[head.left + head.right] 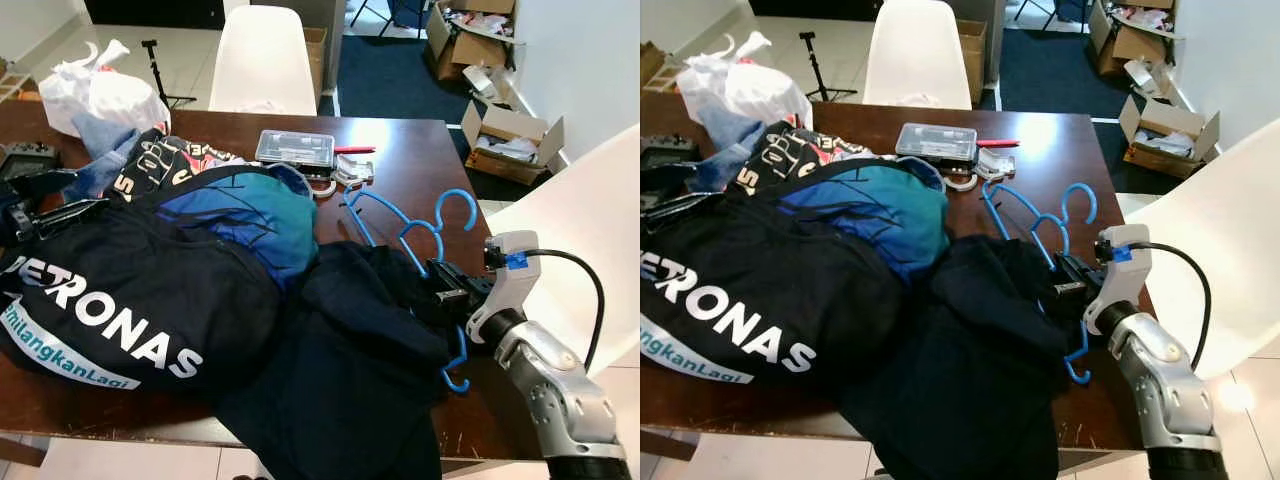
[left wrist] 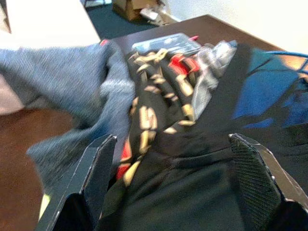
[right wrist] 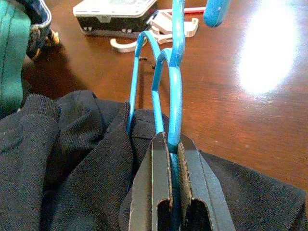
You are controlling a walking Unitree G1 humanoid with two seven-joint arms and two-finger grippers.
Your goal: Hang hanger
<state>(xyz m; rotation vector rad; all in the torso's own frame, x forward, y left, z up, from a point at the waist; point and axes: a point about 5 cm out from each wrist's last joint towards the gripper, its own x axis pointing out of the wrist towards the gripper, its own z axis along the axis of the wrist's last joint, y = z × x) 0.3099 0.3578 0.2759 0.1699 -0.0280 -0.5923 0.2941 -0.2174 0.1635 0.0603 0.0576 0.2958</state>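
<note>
A blue plastic hanger lies on the dark wooden table (image 1: 420, 150), partly tucked under a dark navy garment (image 1: 350, 360). My right gripper (image 1: 445, 285) is at the table's right side, shut on the rim of the blue hanger (image 3: 174, 91) just where it meets the navy cloth (image 3: 72, 159). My left gripper (image 1: 60, 210) sits at the far left over the clothes pile. In the left wrist view it is open (image 2: 172, 139), with a black patterned garment (image 2: 163, 96) between its fingers but not clamped.
A black PETRONAS jersey (image 1: 130, 300) and a blue-teal garment (image 1: 260, 215) cover the table's left half. A clear plastic box (image 1: 294, 147) and a red pen (image 1: 352, 149) lie at the back. White chairs stand behind (image 1: 262, 60) and to the right (image 1: 570, 260). Cardboard boxes (image 1: 510, 140) sit on the floor.
</note>
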